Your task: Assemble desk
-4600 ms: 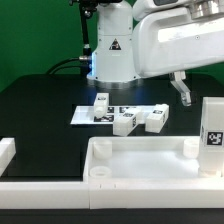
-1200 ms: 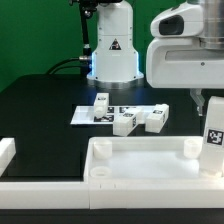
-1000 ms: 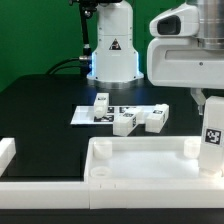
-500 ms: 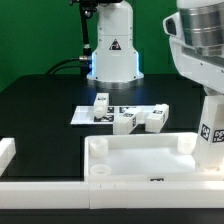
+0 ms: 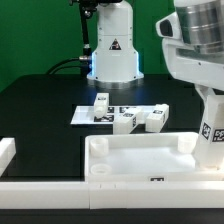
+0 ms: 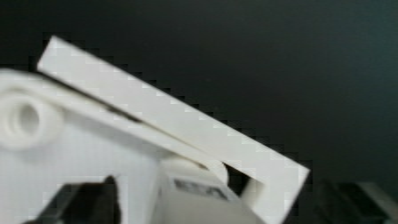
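The white desk tabletop point(image 5: 140, 150) lies rim up at the front, with a round socket point(image 5: 98, 171) at its near corner. One square leg point(image 5: 210, 138) with a black-and-white tag stands upright at the tabletop's corner on the exterior view's right. My gripper point(image 5: 208, 103) hangs directly over that leg. In the wrist view the leg point(image 6: 205, 195) sits between my dark fingers point(image 6: 80, 200), with a gap showing beside it, so the gripper point(image 6: 222, 205) is open. The tabletop rim point(image 6: 160, 100) and a socket point(image 6: 22, 118) also show there.
Three loose legs point(image 5: 101, 105) point(image 5: 124, 122) point(image 5: 155, 119) rest on or beside the marker board point(image 5: 82, 115) behind the tabletop. Low white border walls point(image 5: 5, 152) run along the front and the exterior view's left. The robot base point(image 5: 112, 50) stands at the back.
My hand came down over the upright leg, turned with it, and the leg shifted slightly toward the exterior view's left. The jaws have since spread off the leg.
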`<action>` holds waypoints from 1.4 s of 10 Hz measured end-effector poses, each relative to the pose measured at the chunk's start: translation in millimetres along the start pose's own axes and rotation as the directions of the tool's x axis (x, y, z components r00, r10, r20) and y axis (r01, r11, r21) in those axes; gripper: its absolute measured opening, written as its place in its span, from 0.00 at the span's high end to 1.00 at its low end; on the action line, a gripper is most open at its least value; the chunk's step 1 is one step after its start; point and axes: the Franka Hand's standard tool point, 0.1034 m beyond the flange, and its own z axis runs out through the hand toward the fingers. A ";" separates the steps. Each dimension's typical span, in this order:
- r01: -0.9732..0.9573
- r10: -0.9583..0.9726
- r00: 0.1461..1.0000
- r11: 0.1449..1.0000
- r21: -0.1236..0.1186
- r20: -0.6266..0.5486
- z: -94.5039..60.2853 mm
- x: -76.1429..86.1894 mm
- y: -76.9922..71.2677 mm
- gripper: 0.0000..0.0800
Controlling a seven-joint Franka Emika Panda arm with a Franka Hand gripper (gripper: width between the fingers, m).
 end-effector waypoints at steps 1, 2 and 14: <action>0.162 -0.162 0.987 0.987 0.004 -0.005 -5.4 4.7 1.2 0.25; 0.302 -0.303 0.953 0.953 -0.009 -0.011 -4.7 4.8 2.2 0.20; 0.773 -0.787 0.607 0.617 -0.146 -0.112 -1.1 19.4 6.8 0.62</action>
